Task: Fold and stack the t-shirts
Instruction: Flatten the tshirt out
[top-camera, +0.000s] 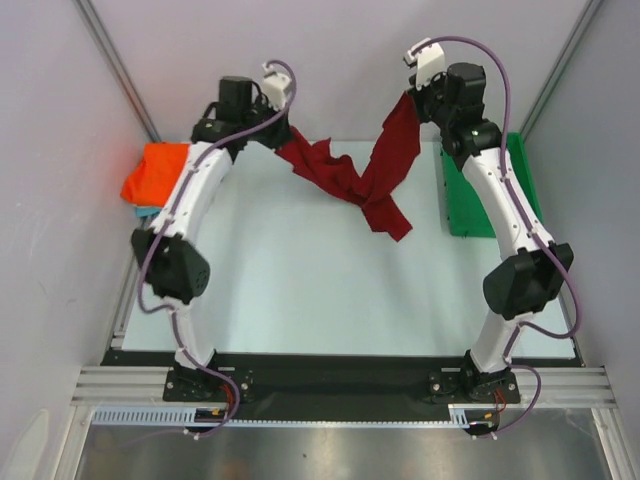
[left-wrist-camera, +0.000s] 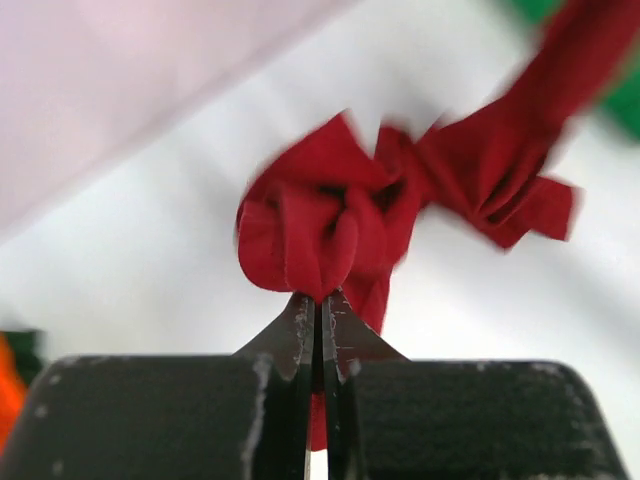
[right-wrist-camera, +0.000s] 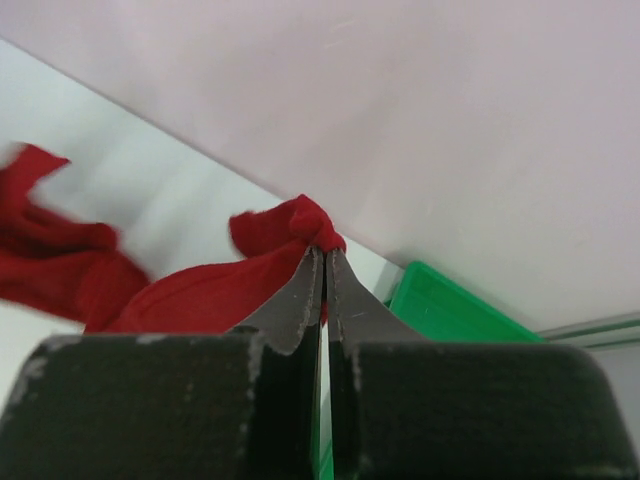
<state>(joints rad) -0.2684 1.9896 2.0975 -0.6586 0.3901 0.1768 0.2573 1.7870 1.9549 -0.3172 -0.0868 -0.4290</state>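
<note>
The dark red cloth t-shirt (top-camera: 352, 182) hangs bunched and twisted in the air over the far part of the white table (top-camera: 300, 300), toward 12 o'clock in the overhead view. It is strung between the two arms like a sagging rope. Its lowest tail droops toward 1 o'clock, and I cannot tell whether that tail touches the tabletop.

The left gripper (top-camera: 280, 140) is clenched on the shirt's end at 11 o'clock. In the left wrist view its fingertips (left-wrist-camera: 300, 320) are pressed together with a knot of red cloth pinched right at the tips, and the rest of the shirt trails off toward 2 o'clock. The right gripper (top-camera: 412, 100) is also clamped on the shirt, at 1 o'clock and higher up. In the right wrist view a small fold of red cloth sits squeezed between its closed tips, and the fabric falls away toward 8 o'clock.

A bright orange cloth t-shirt (top-camera: 155, 172) lies at the table's far left corner, at 10 o'clock, with a teal-blue cloth edge (top-camera: 147, 212) showing just under its near side. A green plastic tray (top-camera: 470, 205) lies at 2 o'clock, beside the right arm.
</note>
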